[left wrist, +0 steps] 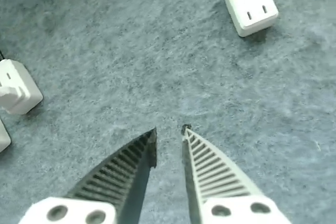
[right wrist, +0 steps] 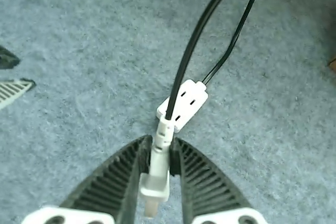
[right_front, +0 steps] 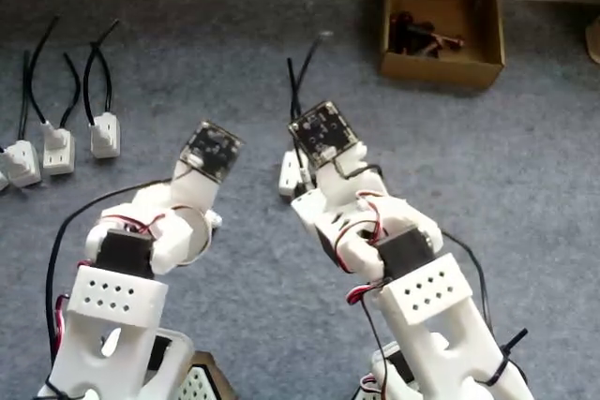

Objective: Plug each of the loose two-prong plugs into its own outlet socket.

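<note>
Three outlets (right_front: 58, 152) lie far left; your right gripper (right wrist: 161, 141) pinches a plug (right wrist: 155, 182) near another outlet (right wrist: 185, 102); left gripper (left wrist: 169, 136) slightly spread, empty.

The surface (left wrist: 105, 51) is grey carpet-like cloth, matt and fuzzy. The outlet socket (left wrist: 249, 2) and the plug (right wrist: 155, 184) are smooth white plastic with a faint sheen; the cord (right wrist: 192, 43) has a smooth black sheath. The left gripper (left wrist: 169, 132) has ribbed matt plastic jaws. The box (right_front: 441, 70) is plain matt brown cardboard
</note>
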`<state>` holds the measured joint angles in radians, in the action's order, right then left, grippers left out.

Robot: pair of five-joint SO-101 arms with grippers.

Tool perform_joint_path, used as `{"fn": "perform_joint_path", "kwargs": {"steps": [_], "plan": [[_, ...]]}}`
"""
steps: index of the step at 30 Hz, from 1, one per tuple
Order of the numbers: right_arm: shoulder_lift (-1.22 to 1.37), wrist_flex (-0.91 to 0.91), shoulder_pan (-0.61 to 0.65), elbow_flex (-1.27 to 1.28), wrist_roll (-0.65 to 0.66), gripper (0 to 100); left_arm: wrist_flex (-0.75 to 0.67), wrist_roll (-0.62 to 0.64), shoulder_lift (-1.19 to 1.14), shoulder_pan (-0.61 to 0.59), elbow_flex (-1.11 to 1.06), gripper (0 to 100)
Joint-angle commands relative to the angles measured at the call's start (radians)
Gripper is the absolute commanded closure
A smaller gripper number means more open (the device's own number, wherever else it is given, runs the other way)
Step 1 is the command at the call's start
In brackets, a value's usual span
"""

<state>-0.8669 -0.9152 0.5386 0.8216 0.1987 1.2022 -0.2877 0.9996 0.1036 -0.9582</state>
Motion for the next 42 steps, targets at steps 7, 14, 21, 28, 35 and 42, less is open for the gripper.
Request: {"fn": "perform_joint_path", "kwargs": {"steps": [7, 14, 21, 28, 35, 42], "plan": [[-0.031, 0.13, 0.012, 0.071, -0.051, 99.3, 0.008, -0.015, 0.022, 0.067, 0.008, 99], [-0.196, 0.308, 0.013, 0.243, -0.051, 99.3, 0.011, -0.015, 0.022, 0.11, 0.005, 99], [-0.489, 0.467, 0.015, 0.492, -0.051, 99.3, 0.003, -0.017, 0.024, 0.248, -0.025, 99], [-0.812, 0.469, 0.015, 0.628, -0.114, 99.3, -0.017, -0.014, 0.039, 0.268, -0.028, 99], [-0.947, 0.469, 0.033, 0.713, -0.12, 99.3, -0.04, 0.066, 0.239, 0.321, -0.047, 99], [-0.957, 0.499, 0.051, 0.719, -0.121, 99.3, -0.089, 0.106, 0.378, 0.394, -0.145, 99]]}}
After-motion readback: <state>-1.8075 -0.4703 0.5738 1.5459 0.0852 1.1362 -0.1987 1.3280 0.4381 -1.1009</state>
